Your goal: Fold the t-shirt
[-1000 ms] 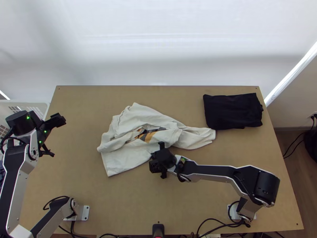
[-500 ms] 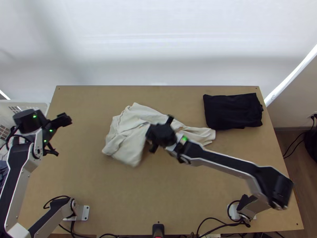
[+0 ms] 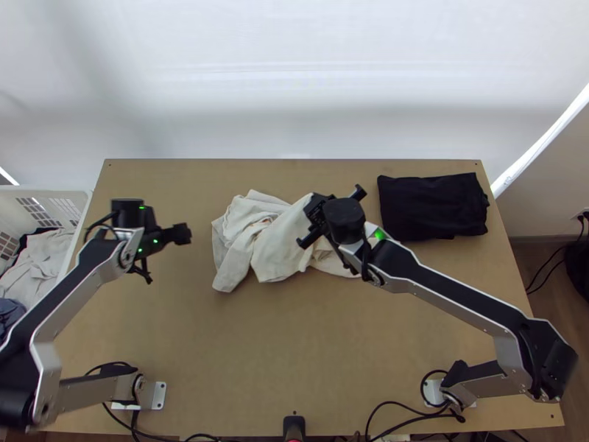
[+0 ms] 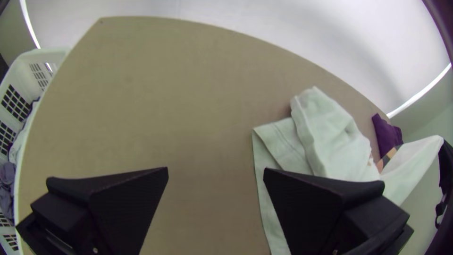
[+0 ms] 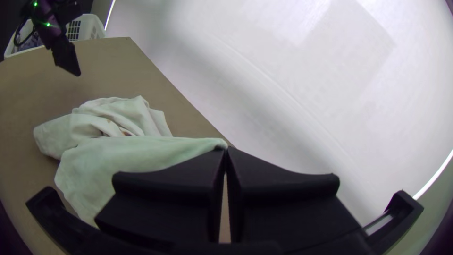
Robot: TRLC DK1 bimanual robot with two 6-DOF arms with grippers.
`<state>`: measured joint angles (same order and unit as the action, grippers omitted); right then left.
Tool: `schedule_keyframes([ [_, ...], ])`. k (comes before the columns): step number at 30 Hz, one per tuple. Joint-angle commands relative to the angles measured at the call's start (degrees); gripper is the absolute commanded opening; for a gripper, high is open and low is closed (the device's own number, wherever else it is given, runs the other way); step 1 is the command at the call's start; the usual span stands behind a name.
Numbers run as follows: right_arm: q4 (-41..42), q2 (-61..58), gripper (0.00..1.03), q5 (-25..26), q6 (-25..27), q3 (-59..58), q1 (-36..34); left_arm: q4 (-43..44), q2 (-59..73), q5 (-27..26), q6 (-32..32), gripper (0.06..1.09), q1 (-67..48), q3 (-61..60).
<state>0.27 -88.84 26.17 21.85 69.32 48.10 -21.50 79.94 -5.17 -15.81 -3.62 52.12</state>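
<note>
The right tool is pinching the cream T-shirt; in the right wrist view its two wide black fingers are pressed together, with a fold of the cloth caught at their tips. From there the held part slopes down to the rest of the shirt, which lies bunched and creased in overlapping layers around the middle of the counter. A bit of orange and dark print shows among the folds in the left wrist view.

The left tool has its fingers spread wide with nothing between them, above the counter to the left of the shirt and apart from it.

Farther out, a folded black cloth lies to the right of the shirt, near the counter's far right corner. Beyond the left edge stands a white plastic laundry basket with whitish cloth and blue-grey cloth inside.
</note>
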Motion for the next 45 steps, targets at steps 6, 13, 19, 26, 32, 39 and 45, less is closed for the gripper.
schedule_keyframes([
  [6, 0.2, 3.1, 0.03, 1.2, -2.2, -0.8, -1.3, -2.1, 5.8, -13.9, -10.6, 1.04, -1.8, 3.1],
  [13, 0.2, 3.2, 0.03, 1.6, -2.5, -1.8, -1.6, -4.9, 0.7, -13.5, -14.5, 1.04, -6.3, 6.2],
  [19, 0.3, 3.2, 0.03, 1.6, -2.9, -2.4, -1.9, -7.4, 0.7, -14.2, -17.6, 1.04, -9.0, 9.8],
  [26, 0.3, 3.2, 0.03, 1.6, -3.0, -2.4, -1.9, -9.1, 5.0, -15.5, -24.6, 0.91, -8.6, 10.8],
  [32, 0.3, 3.1, 0.03, 1.6, -3.0, -2.7, -2.0, -10.6, 6.2, -19.4, -26.5, 0.91, -8.2, 11.0],
  [39, 0.6, 2.8, 0.03, 1.6, -3.0, -2.5, -2.0, -10.2, 8.8, -22.9, -28.4, 0.91, -9.9, 12.4],
  [45, 0.6, 2.8, 0.03, 1.6, -3.0, -2.6, -2.1, -9.8, 12.1, -23.8, -28.8, 0.91, -11.2, 13.6],
])
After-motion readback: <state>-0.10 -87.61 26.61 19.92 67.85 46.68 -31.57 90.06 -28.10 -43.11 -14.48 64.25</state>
